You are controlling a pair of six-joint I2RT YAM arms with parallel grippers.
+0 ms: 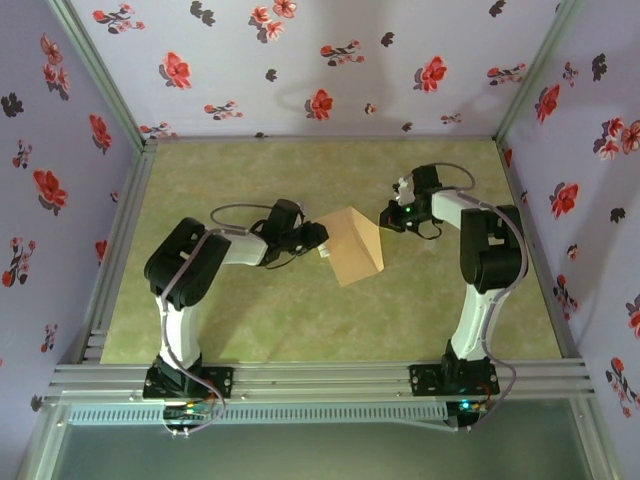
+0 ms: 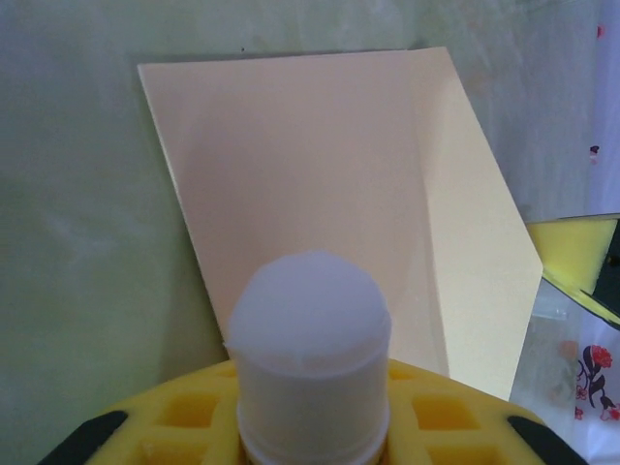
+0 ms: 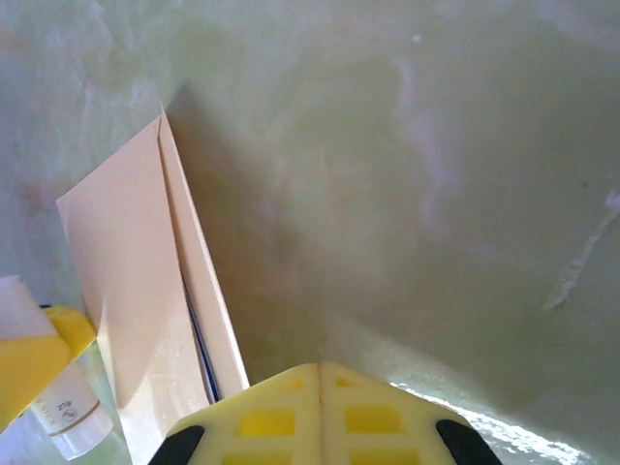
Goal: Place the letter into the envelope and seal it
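Note:
The tan envelope (image 1: 350, 246) lies mid-table between both arms, with a crease along its right part (image 2: 465, 252). A thin blue edge of the letter (image 3: 198, 345) shows in the slit of the envelope (image 3: 136, 291). My left gripper (image 1: 321, 247) sits at the envelope's left edge, shut on a white cylinder stick (image 2: 310, 339) that points at the envelope (image 2: 320, 174). The stick's labelled body (image 3: 60, 415) shows low in the right wrist view. My right gripper (image 1: 389, 218) hovers just right of the envelope, shut with nothing between its yellow fingers (image 3: 281, 417).
The green mat (image 1: 250, 320) is ringed by a metal frame (image 1: 320, 372) and floral walls (image 1: 300, 60). Bare mat lies ahead of the right gripper (image 3: 436, 194) and along the front edge.

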